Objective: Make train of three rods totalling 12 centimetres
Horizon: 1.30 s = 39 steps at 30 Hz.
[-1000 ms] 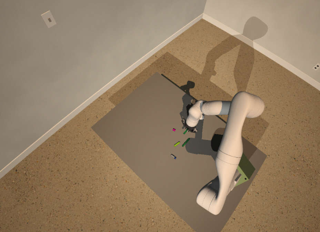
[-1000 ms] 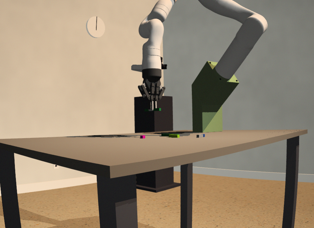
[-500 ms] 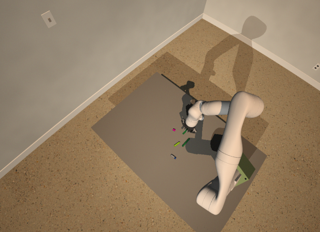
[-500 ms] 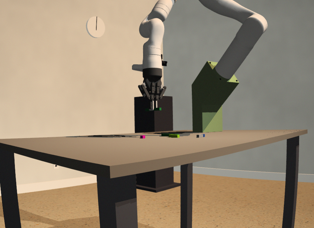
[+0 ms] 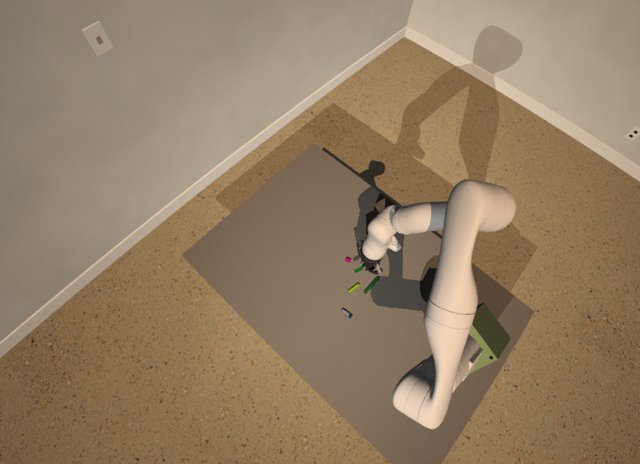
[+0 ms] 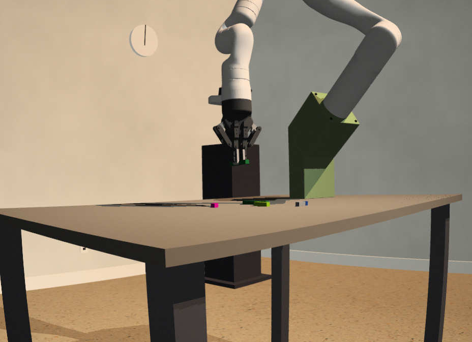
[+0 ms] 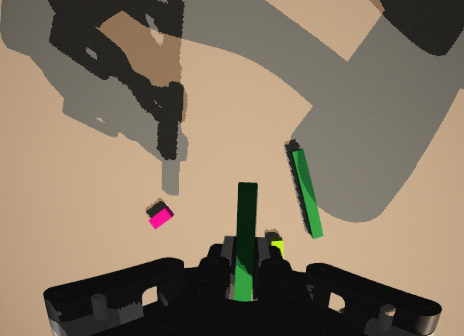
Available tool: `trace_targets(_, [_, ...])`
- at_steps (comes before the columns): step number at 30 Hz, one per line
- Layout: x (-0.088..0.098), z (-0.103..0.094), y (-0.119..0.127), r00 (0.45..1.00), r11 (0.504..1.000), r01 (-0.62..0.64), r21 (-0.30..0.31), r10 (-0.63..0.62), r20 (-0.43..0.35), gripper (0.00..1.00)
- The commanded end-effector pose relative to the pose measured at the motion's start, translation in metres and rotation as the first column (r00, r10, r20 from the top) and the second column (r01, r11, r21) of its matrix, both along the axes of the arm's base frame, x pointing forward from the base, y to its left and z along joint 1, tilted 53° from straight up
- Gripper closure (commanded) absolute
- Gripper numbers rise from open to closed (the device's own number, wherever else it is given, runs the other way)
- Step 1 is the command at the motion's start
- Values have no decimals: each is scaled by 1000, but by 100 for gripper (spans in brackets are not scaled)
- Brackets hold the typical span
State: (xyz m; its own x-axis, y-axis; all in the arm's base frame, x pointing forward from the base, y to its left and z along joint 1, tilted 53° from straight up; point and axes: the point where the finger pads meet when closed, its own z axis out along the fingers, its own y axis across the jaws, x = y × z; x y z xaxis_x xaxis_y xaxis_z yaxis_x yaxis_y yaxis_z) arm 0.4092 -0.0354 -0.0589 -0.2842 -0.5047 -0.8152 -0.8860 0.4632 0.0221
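My gripper [image 5: 371,266] [image 6: 239,160] [image 7: 244,252] is shut on a green rod [image 5: 358,268] [image 6: 240,162] [image 7: 246,224] and holds it level, well above the table [image 5: 268,216] [image 6: 190,231] [image 7: 80,197]. A second green rod [image 5: 371,285] [image 6: 248,202] [image 7: 307,193] lies flat on the table just right of it. A lime rod [image 5: 354,287] [image 6: 261,204] [image 7: 275,244] lies beside that one, partly hidden by my fingers in the wrist view. A magenta rod [image 5: 347,259] [image 6: 214,205] [image 7: 160,217] lies to the left. A grey rod [image 5: 344,311] [image 6: 299,204] and a blue rod [image 5: 350,315] [image 6: 305,203] lie end to end, apart from the others.
The arm's green pedestal [image 5: 491,335] [image 6: 310,148] stands at the table's far side. A dark box [image 6: 213,171] stands behind the table's far edge. The arm's shadow falls over the rods.
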Motion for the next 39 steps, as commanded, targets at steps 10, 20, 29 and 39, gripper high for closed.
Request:
trace_targets(10, [5, 39, 28, 970, 985, 150, 84, -130, -208, 95])
trace_targets(20, [8, 74, 57, 849, 923, 360, 134, -265, -458, 95])
trace_targets(29, [8, 96, 78, 690, 841, 529, 117, -345, -637, 95])
trace_targets(39, [7, 110, 91, 550, 764, 640, 78, -385, -742, 95])
